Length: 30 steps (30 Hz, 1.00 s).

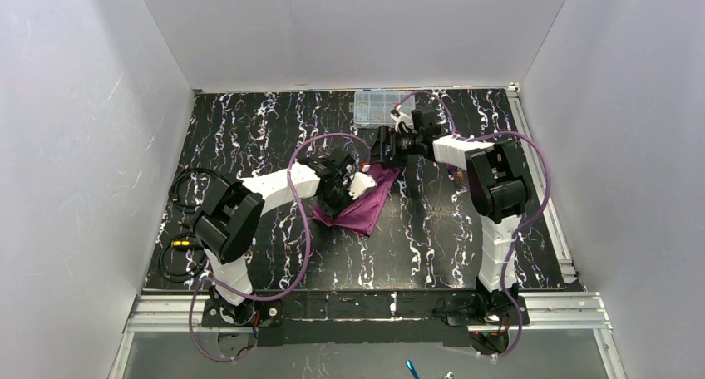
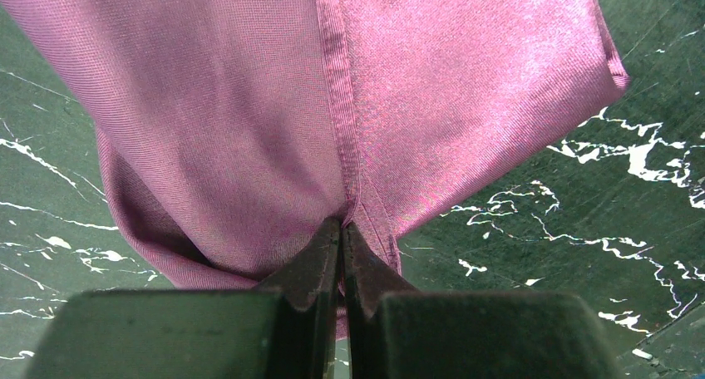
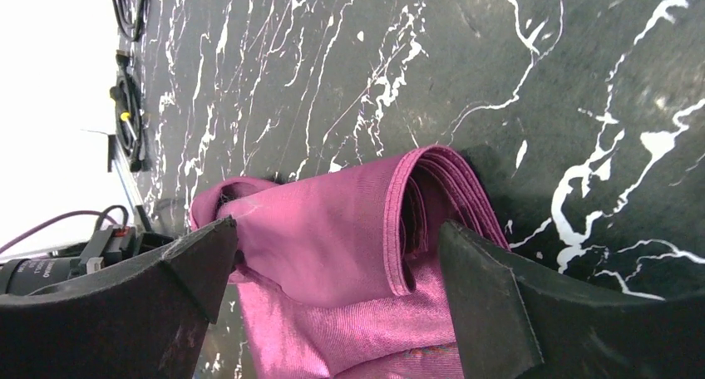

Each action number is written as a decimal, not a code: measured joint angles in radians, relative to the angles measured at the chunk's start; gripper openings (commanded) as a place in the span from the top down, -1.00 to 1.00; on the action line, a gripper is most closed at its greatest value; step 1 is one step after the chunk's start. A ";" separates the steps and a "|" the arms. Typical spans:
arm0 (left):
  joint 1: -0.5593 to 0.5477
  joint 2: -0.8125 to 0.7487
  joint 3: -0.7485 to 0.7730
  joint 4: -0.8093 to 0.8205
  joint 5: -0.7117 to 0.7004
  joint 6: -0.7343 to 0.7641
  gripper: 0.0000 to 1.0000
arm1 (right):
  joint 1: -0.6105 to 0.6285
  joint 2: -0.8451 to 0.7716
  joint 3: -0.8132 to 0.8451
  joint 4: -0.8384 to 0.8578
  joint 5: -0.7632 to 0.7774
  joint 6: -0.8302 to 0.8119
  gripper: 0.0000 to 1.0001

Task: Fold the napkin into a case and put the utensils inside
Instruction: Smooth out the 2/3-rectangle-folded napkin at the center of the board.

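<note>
On the marble table [image 1: 249, 130], left gripper [image 2: 341, 226] pinches the napkin [image 2: 208, 105]; right gripper [image 3: 337, 233] stands wide open.

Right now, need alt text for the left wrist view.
The left gripper, fingers closed, pinches the purple napkin at a stitched hem near its closest edge. The cloth spreads away up the frame, folded over at the lower left, lying on a black table with white marbling.

Left wrist view: napkin [image 2: 208, 130] runs off the top edge, and its near hem is hidden behind the left gripper [image 2: 342, 229]. Right wrist view: napkin cut off at bottom edge. Top view, upper centre: compartment box [image 1: 372, 107] contents too small to tell.
</note>
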 measured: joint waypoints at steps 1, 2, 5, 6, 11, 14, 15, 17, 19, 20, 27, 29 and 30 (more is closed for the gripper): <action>0.000 0.000 0.000 0.000 0.000 0.000 1.00 | 0.000 -0.001 0.007 -0.009 0.001 -0.019 -0.97; 0.000 0.000 0.000 -0.001 0.001 0.000 1.00 | 0.000 -0.001 0.012 -0.014 0.004 -0.028 -0.97; 0.000 0.000 0.000 -0.001 0.003 0.000 1.00 | -0.001 -0.016 0.010 -0.027 0.023 -0.053 -0.97; 0.000 0.000 0.000 -0.001 0.003 0.000 1.00 | -0.001 -0.024 0.009 -0.029 0.027 -0.058 -0.97; 0.000 0.000 0.000 -0.002 0.004 0.000 1.00 | -0.003 -0.045 0.011 -0.023 0.008 -0.064 -0.91; 0.000 0.000 0.000 -0.002 0.004 0.000 1.00 | -0.008 -0.037 0.011 -0.016 -0.052 -0.047 -0.92; 0.000 0.000 0.000 -0.002 0.004 0.000 1.00 | -0.009 -0.034 0.011 -0.017 -0.072 -0.042 -0.92; 0.000 0.000 0.000 -0.002 0.004 0.000 1.00 | -0.010 -0.029 0.010 -0.018 -0.101 -0.039 -0.93; 0.000 0.000 0.000 -0.003 0.004 0.000 1.00 | -0.013 -0.029 0.006 -0.021 -0.121 -0.037 -0.93; 0.000 0.000 0.000 -0.003 0.004 0.000 1.00 | -0.014 -0.029 0.006 -0.021 -0.130 -0.035 -0.93; 0.000 0.000 0.000 -0.003 0.004 0.000 1.00 | -0.034 -0.032 0.006 -0.024 -0.177 0.009 -0.94; 0.000 0.000 0.000 -0.003 0.004 0.001 1.00 | -0.037 -0.040 0.006 -0.034 -0.176 0.012 -0.94; 0.000 0.000 0.000 -0.003 0.004 0.001 1.00 | -0.041 -0.046 0.006 -0.037 -0.175 0.015 -0.94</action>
